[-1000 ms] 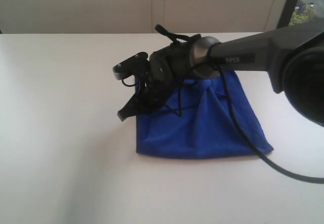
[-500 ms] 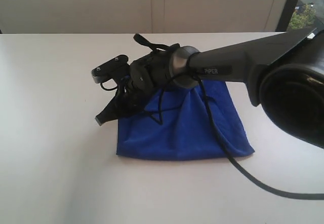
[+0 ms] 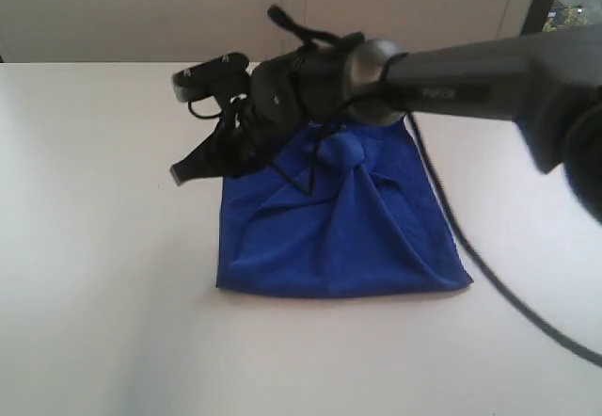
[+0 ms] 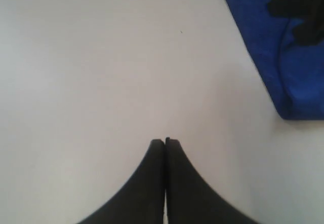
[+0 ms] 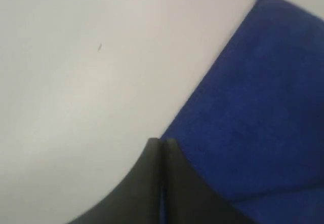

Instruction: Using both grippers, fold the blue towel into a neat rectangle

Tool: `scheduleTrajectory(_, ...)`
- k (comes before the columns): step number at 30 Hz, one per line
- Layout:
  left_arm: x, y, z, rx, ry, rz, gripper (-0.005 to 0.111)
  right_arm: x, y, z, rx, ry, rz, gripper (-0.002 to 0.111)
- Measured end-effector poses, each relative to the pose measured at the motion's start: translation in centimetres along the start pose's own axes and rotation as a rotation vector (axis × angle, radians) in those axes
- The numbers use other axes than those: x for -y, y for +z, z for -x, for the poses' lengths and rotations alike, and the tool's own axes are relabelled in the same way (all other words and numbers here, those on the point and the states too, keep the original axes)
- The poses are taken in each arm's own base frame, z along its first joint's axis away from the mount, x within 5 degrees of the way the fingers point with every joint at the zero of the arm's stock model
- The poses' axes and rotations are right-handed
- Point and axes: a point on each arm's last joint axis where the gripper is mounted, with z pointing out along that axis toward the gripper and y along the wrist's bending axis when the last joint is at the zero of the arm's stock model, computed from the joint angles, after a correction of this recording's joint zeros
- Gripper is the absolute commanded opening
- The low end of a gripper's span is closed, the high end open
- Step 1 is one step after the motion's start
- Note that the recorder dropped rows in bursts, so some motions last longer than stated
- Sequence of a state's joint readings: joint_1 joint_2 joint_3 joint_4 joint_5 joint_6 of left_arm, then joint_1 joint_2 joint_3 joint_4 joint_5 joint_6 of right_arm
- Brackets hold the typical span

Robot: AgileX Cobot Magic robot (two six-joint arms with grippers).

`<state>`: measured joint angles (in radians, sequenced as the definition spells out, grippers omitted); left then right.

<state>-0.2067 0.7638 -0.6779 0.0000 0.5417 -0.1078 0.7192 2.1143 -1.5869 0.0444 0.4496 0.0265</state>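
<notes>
Blue towel (image 3: 348, 237) lies mid-surface (image 3: 94, 265), roughly square outline, not flat. Near edge is straight. Creases run up to a bunched, raised lump by the far edge, right under the right arm (image 3: 470, 77).

Right arm reaches in from the right and crosses the middle. Right gripper (image 3: 179, 173) points down and left, tip just past the towel's left edge, over bare surface. The wrist view shows its fingers (image 5: 152, 163) pressed together with nothing visible between them, and the towel edge just beside the tip. Can't tell if the tip touches the cloth.

1 black cable (image 3: 470, 256) hangs off the arm, drapes across the towel's right side and runs off over the surface. Thinner loops hang over the lump; can't tell if they snag it.

Left gripper (image 4: 165, 141) shows only in its own wrist view: fingers together, empty, over bare surface, 1 towel corner well apart from the tip. Tiny dark speck (image 4: 181, 31) on the surface well beyond the tip.
</notes>
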Motion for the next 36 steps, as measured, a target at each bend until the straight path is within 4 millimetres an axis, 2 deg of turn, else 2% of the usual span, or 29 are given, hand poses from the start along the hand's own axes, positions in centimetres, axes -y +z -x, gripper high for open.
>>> scheduleTrajectory(2, 0.0, 0.0, 0.0, 0.000, 0.000, 0.000, 0.000, 1.2, -2.0, 0.2, 0.014, 0.018, -0.017, 0.000)
scheduleTrajectory(4, 0.0, 0.0, 0.0, 0.000, 0.000, 0.000, 0.000, 2.7, -3.4, -0.4, 0.004, 0.038, -0.041, 0.000)
scheduleTrajectory(13, 0.0, 0.0, 0.0, 0.000, 0.000, 0.000, 0.000, 11.6, -7.5, -7.3, -0.042, 0.217, -0.195, 0.000)
scheduleTrajectory(19, 0.0, 0.0, 0.0, 0.000, 0.000, 0.000, 0.000, 15.0, -10.0, -9.9, -0.011, 0.304, -0.270, 0.000)
scheduleTrajectory(25, 0.0, 0.0, 0.0, 0.000, 0.000, 0.000, 0.000, 16.2, -10.3, -11.1, -0.006, 0.337, -0.299, 0.000)
scheduleTrajectory(30, 0.0, 0.0, 0.1, 0.012, 0.000, 0.000, 0.000, 16.4, -9.8, -11.1, 0.013, 0.334, -0.302, 0.000)
scheduleTrajectory(36, 0.0, -0.1, 1.0, 0.112, 0.000, 0.005, 0.000, 16.6, -9.7, -10.8, 0.042, 0.335, -0.305, 0.000)
